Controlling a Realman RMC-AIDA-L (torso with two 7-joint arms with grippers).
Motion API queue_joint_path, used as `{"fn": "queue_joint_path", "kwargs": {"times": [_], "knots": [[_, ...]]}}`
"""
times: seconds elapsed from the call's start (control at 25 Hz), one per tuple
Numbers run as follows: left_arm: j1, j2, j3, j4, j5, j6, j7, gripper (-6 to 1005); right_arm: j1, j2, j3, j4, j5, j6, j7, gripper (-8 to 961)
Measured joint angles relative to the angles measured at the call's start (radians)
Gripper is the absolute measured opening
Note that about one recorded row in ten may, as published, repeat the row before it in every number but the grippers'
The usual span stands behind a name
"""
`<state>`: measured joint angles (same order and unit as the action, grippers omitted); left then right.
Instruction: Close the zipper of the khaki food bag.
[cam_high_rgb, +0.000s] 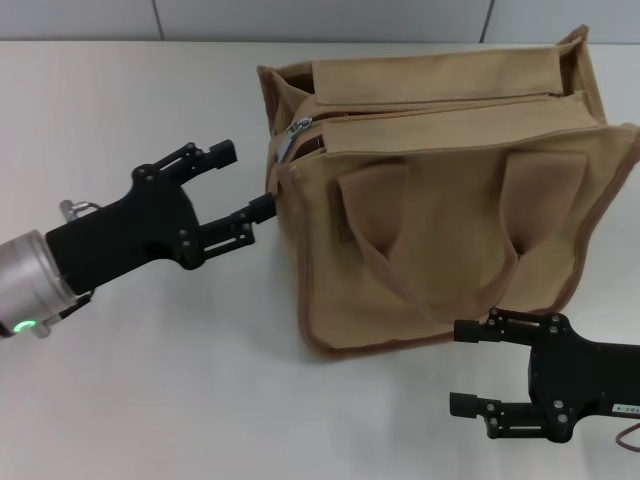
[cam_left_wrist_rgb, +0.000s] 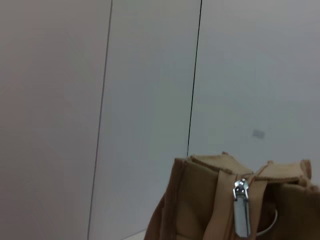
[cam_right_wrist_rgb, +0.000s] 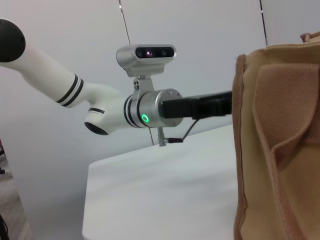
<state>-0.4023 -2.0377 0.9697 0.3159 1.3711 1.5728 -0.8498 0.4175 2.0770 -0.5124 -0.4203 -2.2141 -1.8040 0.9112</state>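
**A:** Item one, the bag (cam_high_rgb: 440, 210). Where are you finding it?

**B:** It is sitting upright toward the far right part of the table (cam_high_rgb: 150, 400), handles hanging down its near face. The zipper (cam_high_rgb: 430, 108) is running along the top, lying open, with the silver pull tab (cam_high_rgb: 290, 138) resting at the bag's left end.

**A:** Item two, the left gripper (cam_high_rgb: 242, 182)?

**B:** It is hovering just beside the bag's left end, jaws spread, the lower finger nearly touching the fabric below the tab. It is gripping nothing.

**A:** Item three, the right gripper (cam_high_rgb: 470, 368)?

**B:** It is waiting near the table's front right corner, in front of the bag, jaws spread and empty.

**A:** Risks you are facing?

**B:** First, the tab is small and lying flat against the cloth, so you are likely pinching fabric instead of metal if you are closing slightly low. Second, nothing is bracing the bag; pulling the tab rightward is probably dragging or tipping the whole bag rather than moving the slider. Third, the soft top is sagging, so the slider may be jamming partway.
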Motion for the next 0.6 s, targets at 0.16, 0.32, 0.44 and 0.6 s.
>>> {"fn": "queue_joint_path", "kwargs": {"times": [0.16, 0.32, 0.44, 0.6], "knots": [[-0.011, -0.019, 0.005, 0.006, 0.002, -0.031, 0.03, 790, -0.004, 0.0, 0.0, 0.0, 0.001, 0.001, 0.0, 765], [-0.016, -0.027, -0.003, 0.006, -0.001, -0.039, 0.042, 773, -0.006, 0.0, 0.0, 0.0, 0.001, 0.004, 0.0, 765], [-0.019, -0.031, -0.006, 0.006, -0.006, -0.04, 0.074, 761, -0.006, 0.0, 0.0, 0.0, 0.001, 0.007, 0.0, 764], [-0.021, -0.033, -0.006, 0.002, -0.02, -0.04, 0.095, 744, -0.006, 0.0, 0.0, 0.0, 0.001, 0.008, 0.0, 764]]}}
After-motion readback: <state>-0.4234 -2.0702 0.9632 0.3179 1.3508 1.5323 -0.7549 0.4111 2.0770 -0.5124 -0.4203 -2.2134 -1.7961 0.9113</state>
